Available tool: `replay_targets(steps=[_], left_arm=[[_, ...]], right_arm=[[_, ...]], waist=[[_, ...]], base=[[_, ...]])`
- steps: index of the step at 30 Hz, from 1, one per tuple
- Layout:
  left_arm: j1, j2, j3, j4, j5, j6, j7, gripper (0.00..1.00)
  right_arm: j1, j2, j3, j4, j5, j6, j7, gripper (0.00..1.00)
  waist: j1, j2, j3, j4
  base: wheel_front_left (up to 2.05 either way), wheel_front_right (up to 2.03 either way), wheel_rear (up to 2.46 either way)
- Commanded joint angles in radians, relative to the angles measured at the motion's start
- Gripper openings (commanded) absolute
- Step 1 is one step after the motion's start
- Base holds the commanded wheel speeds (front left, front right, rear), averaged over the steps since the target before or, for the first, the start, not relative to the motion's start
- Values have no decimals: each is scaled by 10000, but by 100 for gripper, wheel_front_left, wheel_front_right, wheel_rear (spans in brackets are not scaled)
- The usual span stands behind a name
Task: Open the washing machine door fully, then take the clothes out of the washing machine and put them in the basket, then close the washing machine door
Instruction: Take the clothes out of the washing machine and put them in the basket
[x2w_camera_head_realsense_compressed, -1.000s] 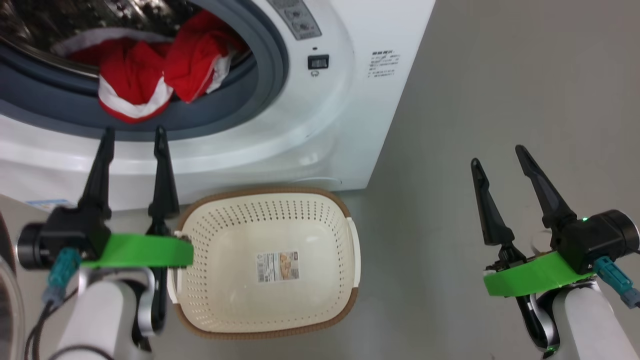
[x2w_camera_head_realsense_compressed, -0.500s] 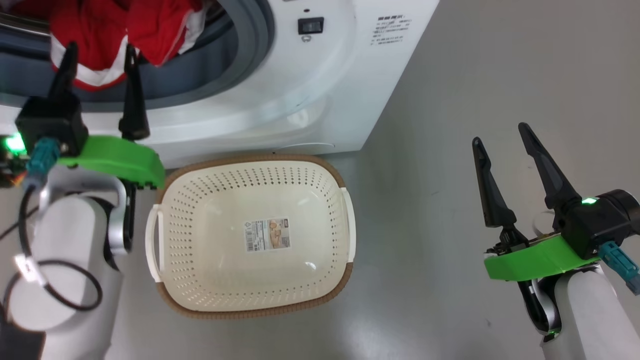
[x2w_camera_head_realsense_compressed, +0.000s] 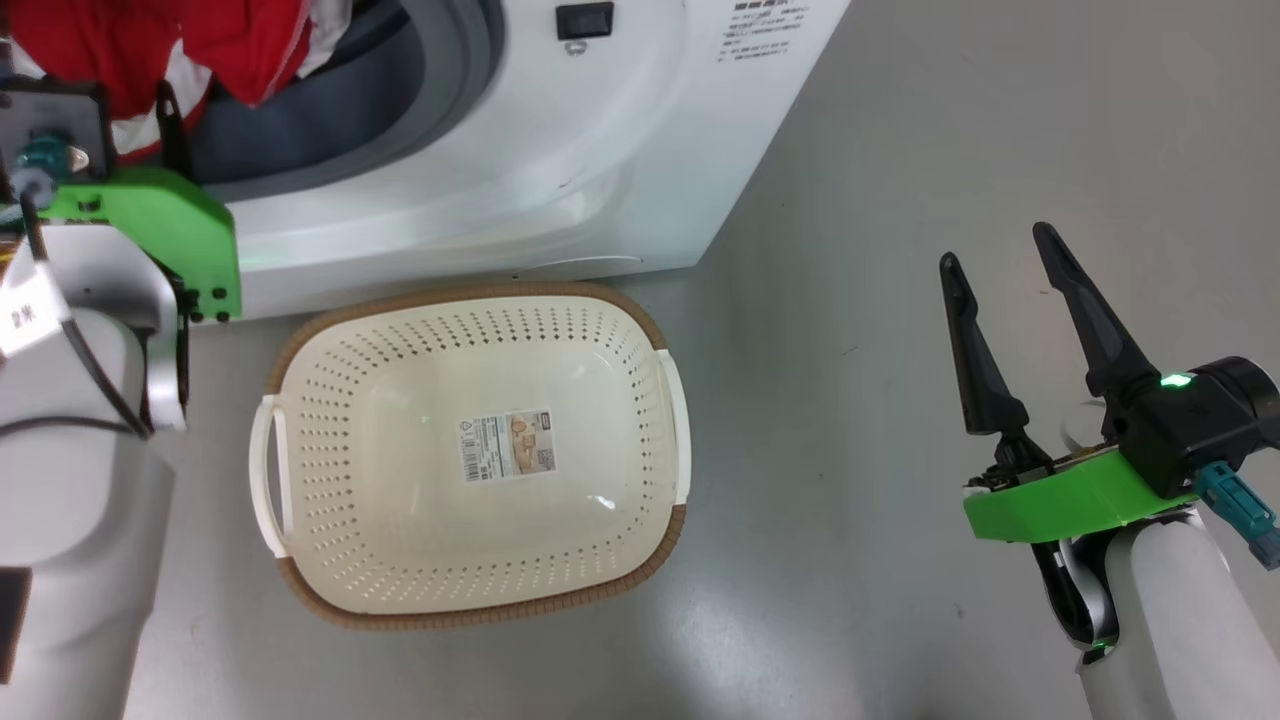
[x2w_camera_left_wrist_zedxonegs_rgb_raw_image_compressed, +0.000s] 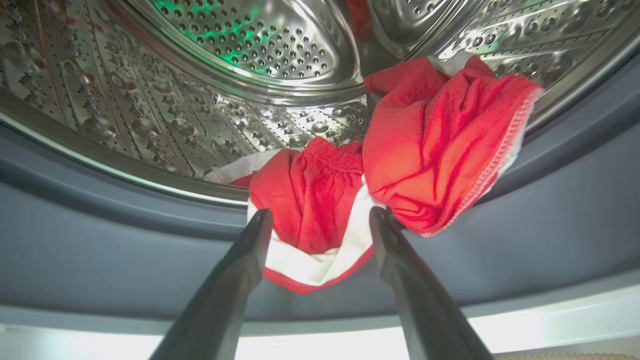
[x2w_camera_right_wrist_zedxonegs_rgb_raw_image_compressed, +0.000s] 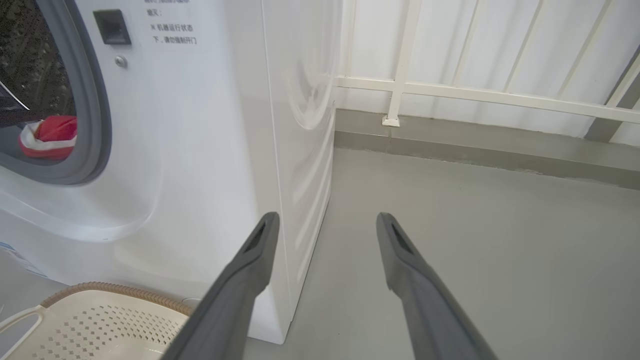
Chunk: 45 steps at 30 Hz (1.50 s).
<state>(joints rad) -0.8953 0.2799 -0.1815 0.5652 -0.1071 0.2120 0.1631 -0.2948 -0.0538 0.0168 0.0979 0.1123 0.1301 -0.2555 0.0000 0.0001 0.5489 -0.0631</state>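
The white washing machine (x2w_camera_head_realsense_compressed: 560, 150) stands with its mouth uncovered; the washing machine door is out of view. Red and white clothes (x2w_camera_left_wrist_zedxonegs_rgb_raw_image_compressed: 310, 200) spill from the steel drum (x2w_camera_left_wrist_zedxonegs_rgb_raw_image_compressed: 250, 45) over the grey gasket (x2w_camera_left_wrist_zedxonegs_rgb_raw_image_compressed: 100, 250), with a second red bundle (x2w_camera_left_wrist_zedxonegs_rgb_raw_image_compressed: 440, 140) beside them. My left gripper (x2w_camera_left_wrist_zedxonegs_rgb_raw_image_compressed: 320, 220) is open, its fingertips on either side of the hanging red and white fold. One of its fingers (x2w_camera_head_realsense_compressed: 172, 125) reaches into the mouth by the clothes (x2w_camera_head_realsense_compressed: 240, 40). My right gripper (x2w_camera_head_realsense_compressed: 995, 245) hangs open over bare floor, right of the basket (x2w_camera_head_realsense_compressed: 450, 292), holding nothing.
The cream basket sits on the grey floor right in front of the machine, holding just a label. In the right wrist view, the machine's side panel (x2w_camera_right_wrist_zedxonegs_rgb_raw_image_compressed: 300, 150) is just left of my fingers, and a white railing (x2w_camera_right_wrist_zedxonegs_rgb_raw_image_compressed: 450, 92) lines the far wall.
The head camera has tilted, shifting the whole picture. My left gripper has advanced from below the gasket into the machine's mouth, up to the clothes. The right gripper has moved down a little.
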Motion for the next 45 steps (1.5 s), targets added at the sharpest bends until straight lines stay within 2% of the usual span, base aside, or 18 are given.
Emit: replay_targets(steps=[1, 7, 17, 28, 29, 30, 31, 40, 45], left_arm=[[-255, 515, 238, -114, 122, 118, 108, 100], [-532, 633, 254, 445, 122, 279, 437, 100], [-796, 839, 296, 1084, 54, 449, 372, 100], [-902, 908, 223, 1349, -66, 464, 508, 99], [-903, 901, 206, 1359, -75, 463, 514, 48], [-907, 890, 189, 1348, -85, 459, 491, 13], [-907, 877, 173, 1338, -97, 459, 473, 0], [-679, 698, 254, 870, -412, 494, -324, 0], [-316, 505, 468, 308, -833, 428, -1216, 0]], right_arm=[[-76, -4, 238, -204, -122, 6, -63, 100], [-169, 5, 267, -150, -64, 6, -63, 100], [-342, 3, 450, -62, 62, 6, -63, 100], [-393, 9, 477, -10, 169, 6, -63, 100], [-394, 10, 473, -4, 168, 6, -63, 100], [-397, 11, 460, -2, 167, 6, -63, 100], [-398, 11, 443, -1, 168, 6, -63, 100], [-369, 16, 368, 69, 171, 6, -63, 100], [-340, 19, 326, 110, 168, 6, -63, 100]], waist=[[0, -1, 57, -48], [0, -1, 267, -111], [0, -1, 530, -259], [0, -1, 607, -383], [0, -1, 604, -384], [0, -1, 601, -381], [0, -1, 594, -375], [0, -1, 434, -271], [0, -1, 242, -141]], base=[[0, 0, 0], [0, 0, 0], [0, 0, 0], [0, 0, 0], [0, 0, 0], [0, 0, 0], [0, 0, 0], [0, 0, 0], [0, 0, 0]])
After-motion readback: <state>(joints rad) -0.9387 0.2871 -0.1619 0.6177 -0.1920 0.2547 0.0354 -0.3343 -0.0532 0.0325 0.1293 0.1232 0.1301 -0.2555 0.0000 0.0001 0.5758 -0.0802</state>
